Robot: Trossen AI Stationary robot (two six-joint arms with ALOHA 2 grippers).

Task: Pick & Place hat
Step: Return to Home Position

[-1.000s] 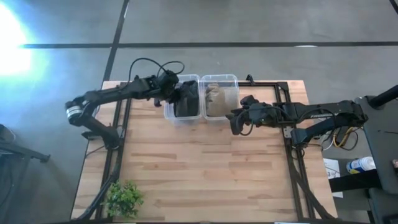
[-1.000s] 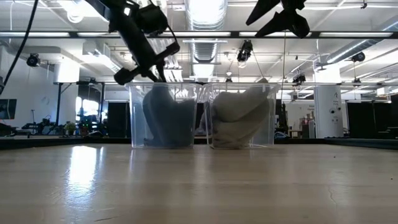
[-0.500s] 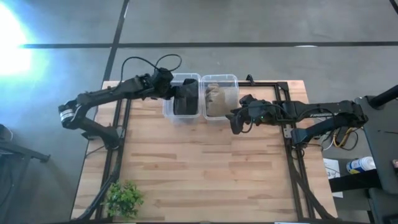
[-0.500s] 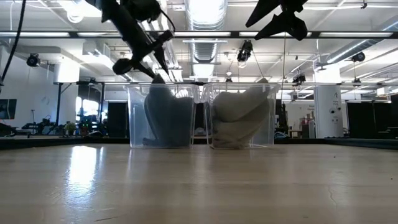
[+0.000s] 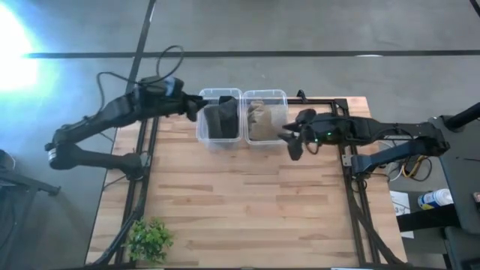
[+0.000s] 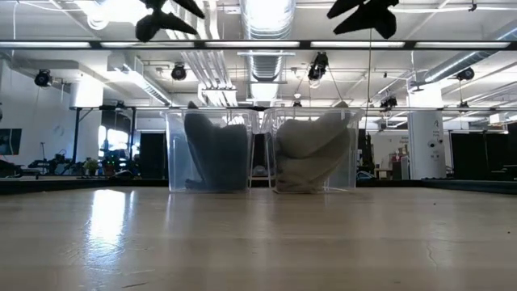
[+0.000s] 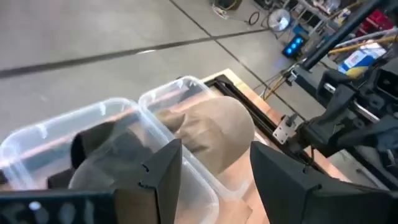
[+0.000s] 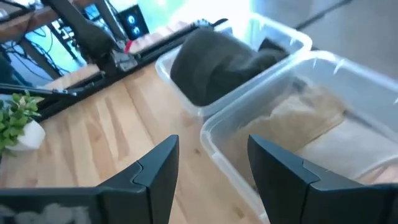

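A dark grey hat sits in the left clear bin, and its top reaches the rim. A tan hat fills the right clear bin beside it. My left gripper hangs open just left of the left bin, high above the table, with nothing between its fingers. My right gripper stands open near the right bin's near right corner, also high up, and holds nothing.
The two bins stand side by side at the table's far edge. A small potted plant stands at the near left corner. Bare wooden tabletop stretches in front of the bins. Black frame rails run along both sides.
My left gripper has opened and let go of the dark hat, then drawn up and back toward the table's left edge, out from over the left bin. The dark hat has settled down into that bin.
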